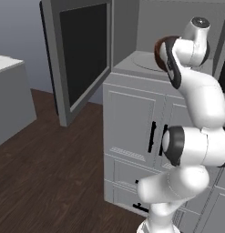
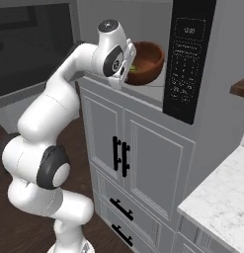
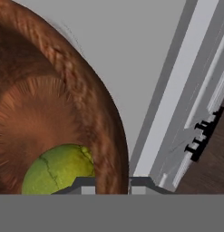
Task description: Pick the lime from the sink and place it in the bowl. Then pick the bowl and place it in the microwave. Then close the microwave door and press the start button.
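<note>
Grey microwave cavity, microwave door swung open. End effector grips rim of bowl inside; lime in bowl.

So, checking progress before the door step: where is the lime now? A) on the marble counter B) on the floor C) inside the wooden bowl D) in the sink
C: the lime lies in the bowl, whose rim the gripper straddles.
</note>
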